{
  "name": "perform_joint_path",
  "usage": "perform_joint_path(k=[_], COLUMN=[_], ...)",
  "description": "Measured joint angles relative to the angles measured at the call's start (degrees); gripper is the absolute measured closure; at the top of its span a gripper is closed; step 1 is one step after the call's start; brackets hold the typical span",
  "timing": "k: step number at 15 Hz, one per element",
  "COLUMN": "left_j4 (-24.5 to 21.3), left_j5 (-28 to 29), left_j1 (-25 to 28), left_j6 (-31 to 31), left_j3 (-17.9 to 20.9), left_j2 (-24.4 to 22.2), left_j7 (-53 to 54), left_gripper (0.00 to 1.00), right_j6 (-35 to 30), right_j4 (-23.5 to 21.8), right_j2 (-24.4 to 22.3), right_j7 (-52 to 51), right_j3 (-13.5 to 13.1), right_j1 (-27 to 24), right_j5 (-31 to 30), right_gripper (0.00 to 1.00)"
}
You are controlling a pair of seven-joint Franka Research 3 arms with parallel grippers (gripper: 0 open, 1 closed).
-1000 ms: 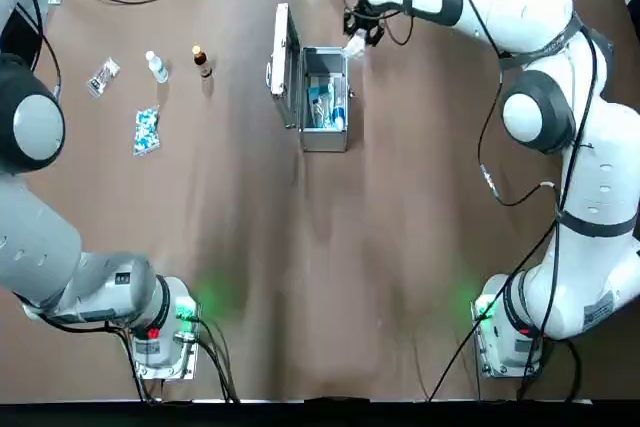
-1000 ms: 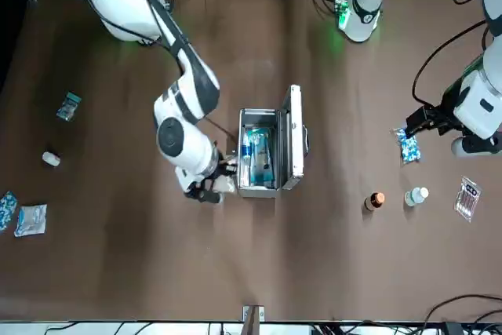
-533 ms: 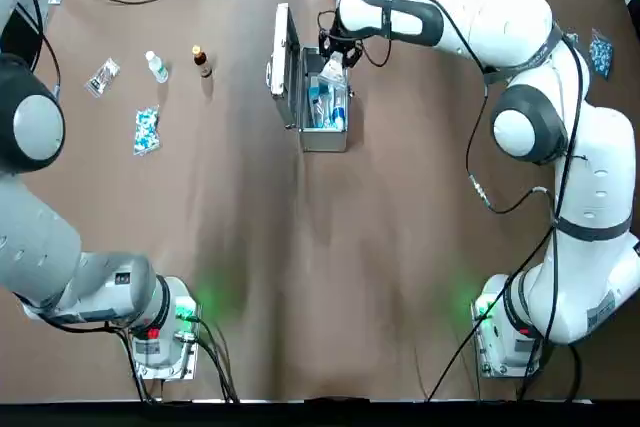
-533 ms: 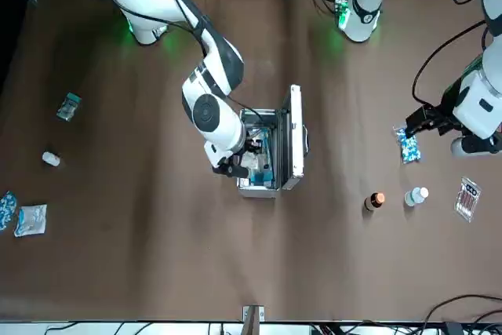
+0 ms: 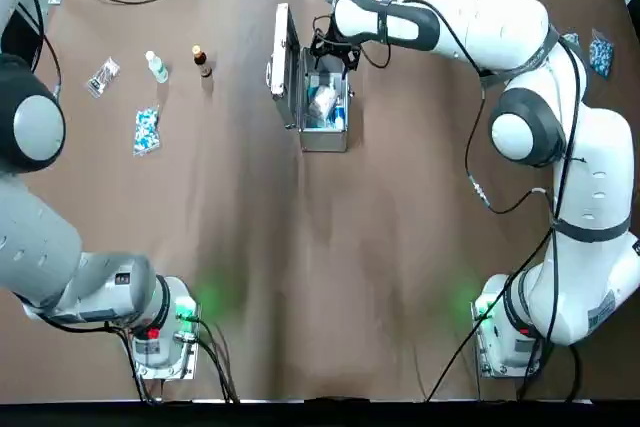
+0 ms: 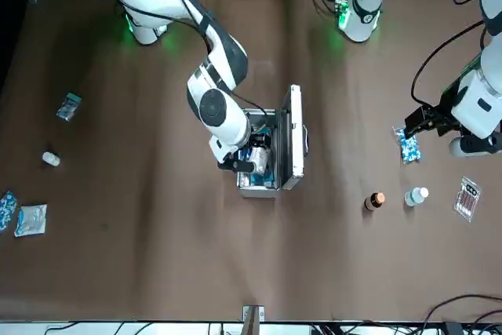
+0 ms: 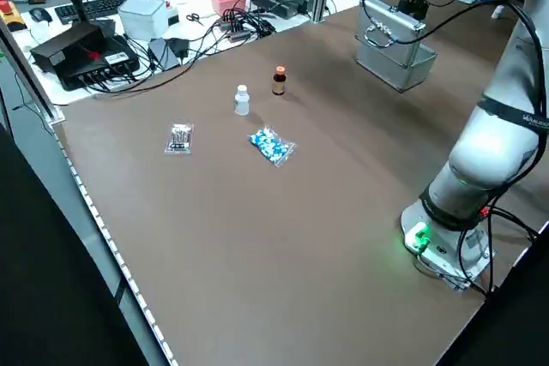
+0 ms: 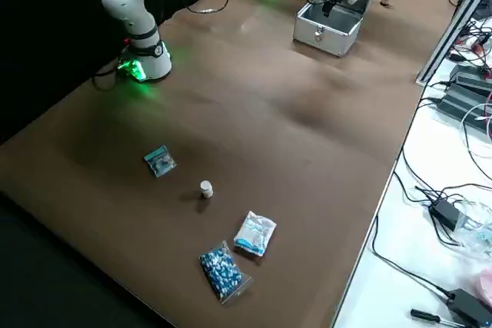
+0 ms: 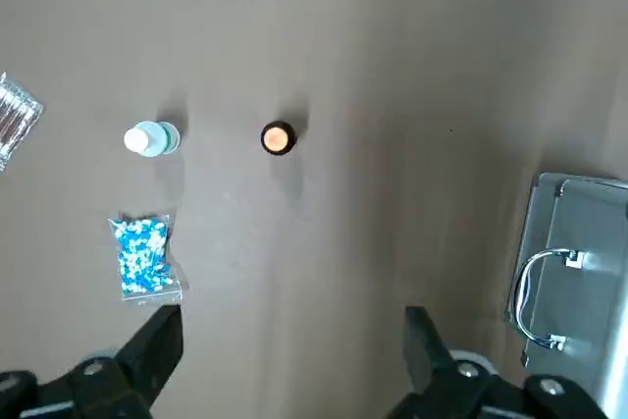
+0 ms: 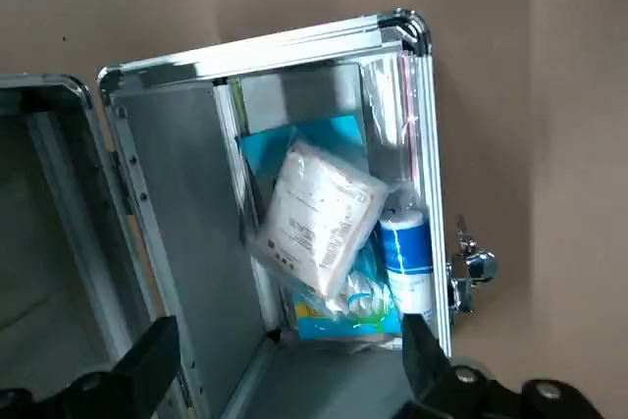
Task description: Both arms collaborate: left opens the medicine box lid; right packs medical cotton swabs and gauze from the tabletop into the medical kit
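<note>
Right end effector (image 10: 294, 365) above the open medicine box (image 5: 325, 102), fingers apart.
Gauze packet (image 10: 322, 220) inside box, atop other supplies. Left end effector (image 9: 294, 350) parked beyond box's lid side, fingers apart.

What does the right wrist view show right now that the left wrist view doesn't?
Only the right wrist view: the box's inside, with a white packet lying on other packets, a blue-and-white bottle beside it, and the front latch. The right gripper's fingers stand apart.

Only the left wrist view: the lid's handle, a blue-and-white capsule bag, a white-capped bottle, an orange-capped bottle and a clear packet. The left gripper is open.

Both: part of the medicine box and bare brown tabletop.
</note>
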Motion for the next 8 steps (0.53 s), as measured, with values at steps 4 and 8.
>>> perform_joint_path(k=[4, 8], left_j4=[0.0, 0.0], left_j5=[0.0, 0.0], left_j1=[0.2, 0.2], left_j6=[0.0, 0.0], left_j3=[0.0, 0.0], left_j2=[0.0, 0.0], left_j7=[0.0, 0.0], left_gripper=[0.00, 0.00], right_j6=[-0.1, -6.0], right_j4=[0.3, 1.5], right_j2=[-0.1, -2.9], right_j7=[0.3, -1.6], right_j3=[-1.1, -2.2], right_j1=[-1.1, -7.1], right_j5=[0.0, -2.8], right_gripper=[0.00, 0.01])
